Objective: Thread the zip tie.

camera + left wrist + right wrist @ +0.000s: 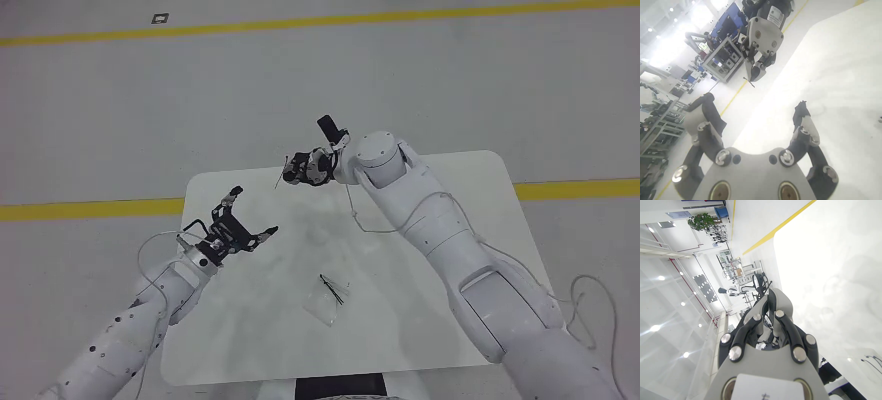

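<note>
Zip tie (749,82), clenched in the right end effector (753,75), lies ahead of the released left end effector (755,102), well apart.

Two grippers over the table's far-left part, spare ties near its middle

The right gripper (293,172) hangs at the far edge of the table (260,330), with the zip tie (281,172) pinched between its fingers and sticking out on its left side; the left gripper (254,211) sits nearer to the robot and further left, above the table's left part, its fingers spread and pointing toward the right gripper, well apart from it; a small bag (325,308) lies near the table's middle, nearer and to the right of both grippers; spare zip ties (331,288) lie on the bag's far part; a floor line (90,209) runs across behind the table.
</note>
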